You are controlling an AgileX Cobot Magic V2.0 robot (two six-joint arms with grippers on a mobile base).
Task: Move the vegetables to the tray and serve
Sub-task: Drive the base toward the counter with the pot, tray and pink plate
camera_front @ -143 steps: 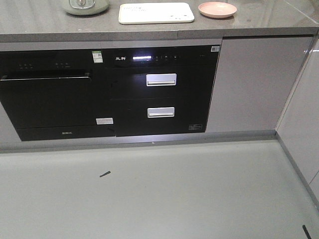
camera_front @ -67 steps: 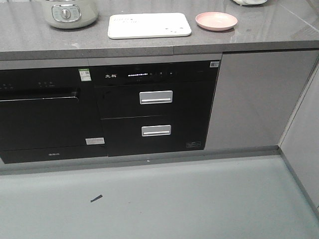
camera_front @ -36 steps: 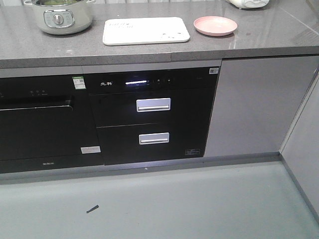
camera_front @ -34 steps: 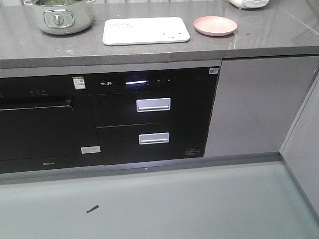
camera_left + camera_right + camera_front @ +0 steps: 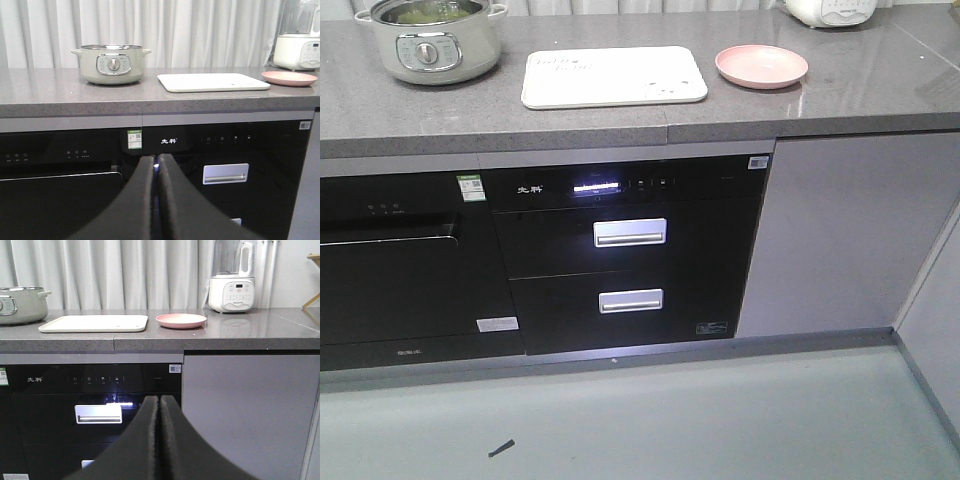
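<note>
The cream-white tray [image 5: 614, 76] lies empty on the grey counter, also in the left wrist view [image 5: 212, 81] and the right wrist view [image 5: 94, 323]. Green vegetables [image 5: 428, 13] show inside the pale green pot [image 5: 431, 42] at the counter's left; the pot also shows in the left wrist view [image 5: 111, 64], its contents hidden there. My left gripper [image 5: 156, 159] is shut and empty, in front of the counter, above counter height. My right gripper [image 5: 159, 399] is shut and empty, at the same height further right.
A round pink plate [image 5: 761, 66] sits right of the tray. A white blender [image 5: 231, 287] stands at the back right. Black built-in appliances with silver drawer handles [image 5: 630, 232] fill the cabinet front. A grey cabinet door [image 5: 835, 240] is on the right. A small dark scrap [image 5: 501, 448] lies on the floor.
The front view has risen and shifted, so the counter, pot, tray and plate sit lower in frame and the pot's green contents and the blender base have come into sight.
</note>
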